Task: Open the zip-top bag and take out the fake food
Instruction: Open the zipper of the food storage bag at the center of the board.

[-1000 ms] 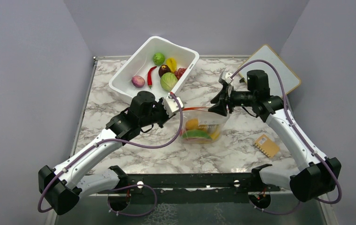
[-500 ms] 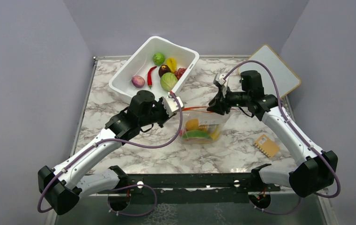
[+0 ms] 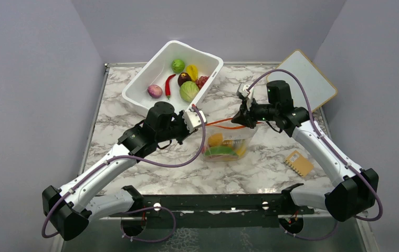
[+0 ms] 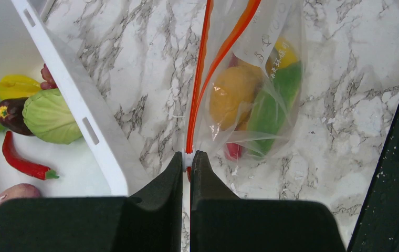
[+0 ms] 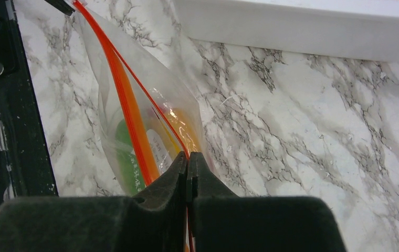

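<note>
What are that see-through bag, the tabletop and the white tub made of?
The bag looks like thin, glossy clear plastic film: it creases and shows the food inside. The tabletop looks like grey-veined white marble, possibly only a printed laminate. The tub seems rigid, smooth white plastic, with moulded slots.

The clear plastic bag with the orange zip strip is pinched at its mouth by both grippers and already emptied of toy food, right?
Not emptied: the left wrist view shows orange, green and yellow toy food inside the clear plastic bag. The left gripper and right gripper do pinch its mouth.
</note>
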